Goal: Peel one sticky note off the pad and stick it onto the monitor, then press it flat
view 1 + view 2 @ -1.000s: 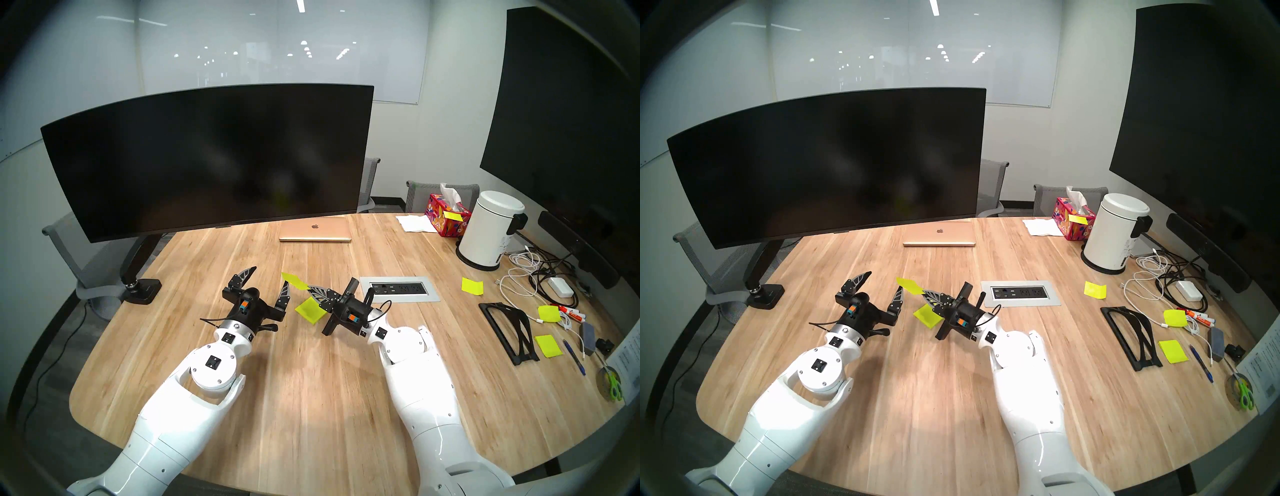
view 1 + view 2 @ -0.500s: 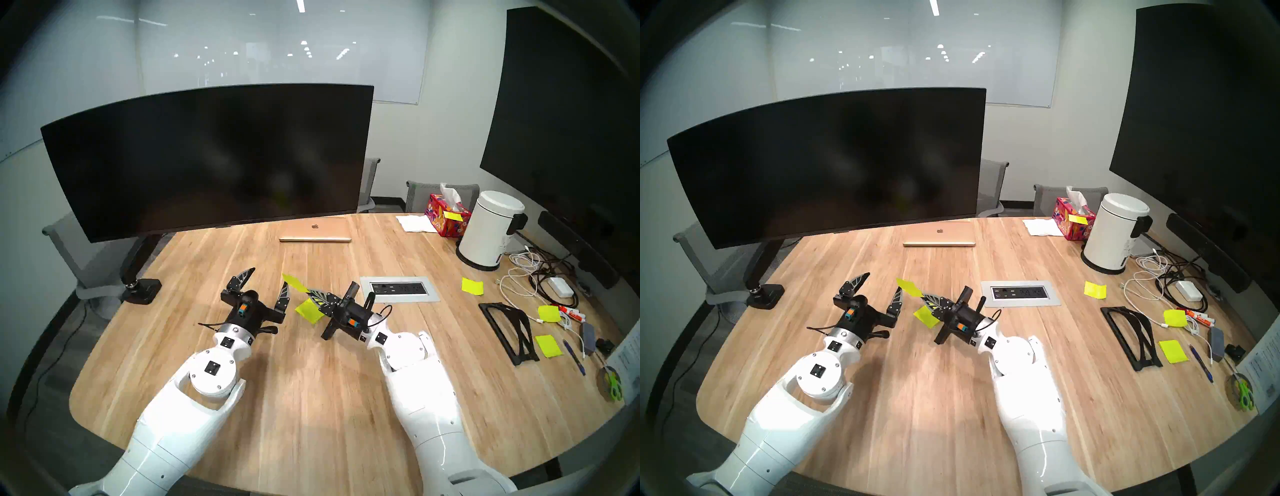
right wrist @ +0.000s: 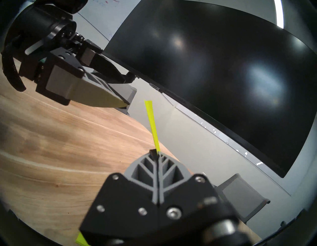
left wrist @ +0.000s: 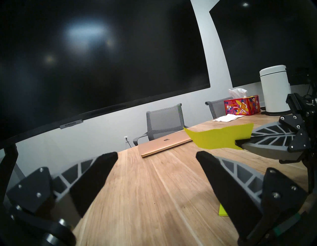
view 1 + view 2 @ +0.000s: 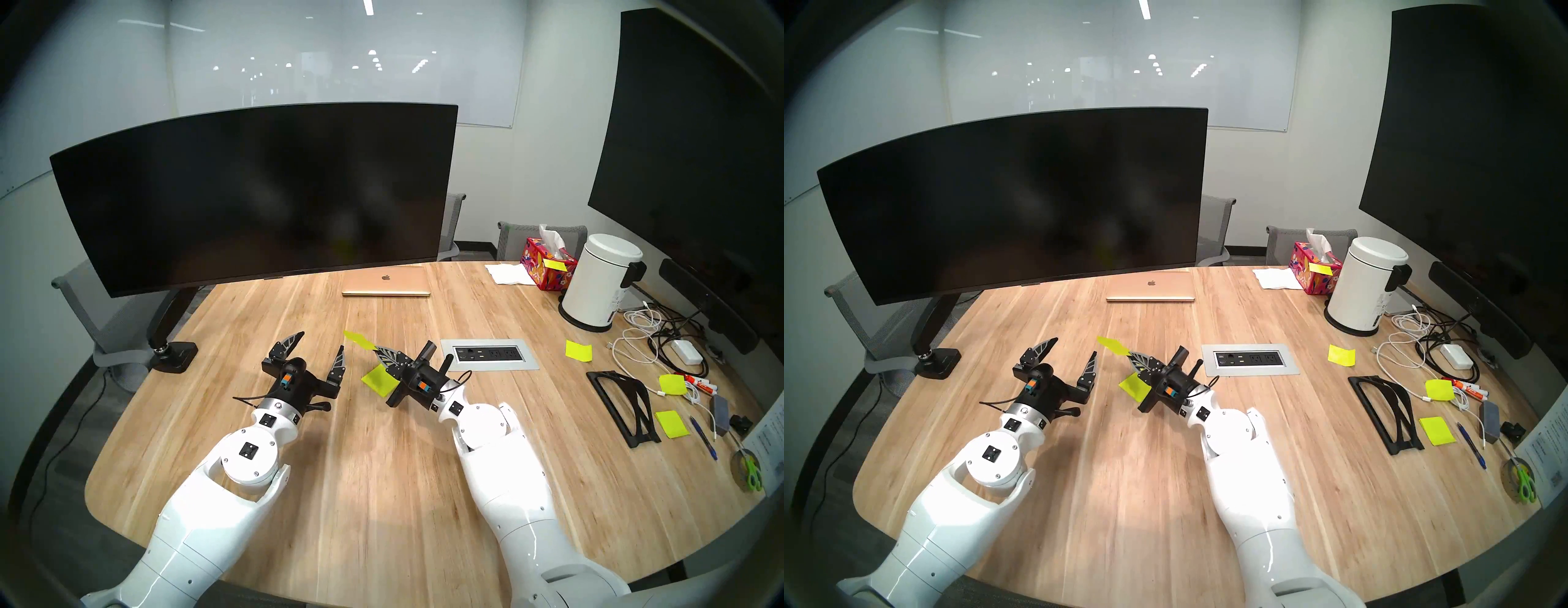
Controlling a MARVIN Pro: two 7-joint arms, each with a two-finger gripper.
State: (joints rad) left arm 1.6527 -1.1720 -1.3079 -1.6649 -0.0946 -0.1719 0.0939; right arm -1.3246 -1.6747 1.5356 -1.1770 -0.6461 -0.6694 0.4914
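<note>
My right gripper is shut on one edge of the sticky note, a neon yellow-green sheet held in the air and pointing toward the monitor. The note shows edge-on in the right wrist view and flat in the left wrist view. The pad lies on the wooden table just below the right gripper. My left gripper is open and empty, to the left of the note. The wide curved black monitor stands on its arm mount at the back left.
A closed gold laptop lies under the monitor's right end. A power-outlet plate sits right of my right gripper. Loose yellow sheets, a tissue box, a white bin, cables and a black stand crowd the right side.
Both arms have drawn slightly left and back toward me. The right gripper still holds the note, now a little farther left. The left gripper stays open.
</note>
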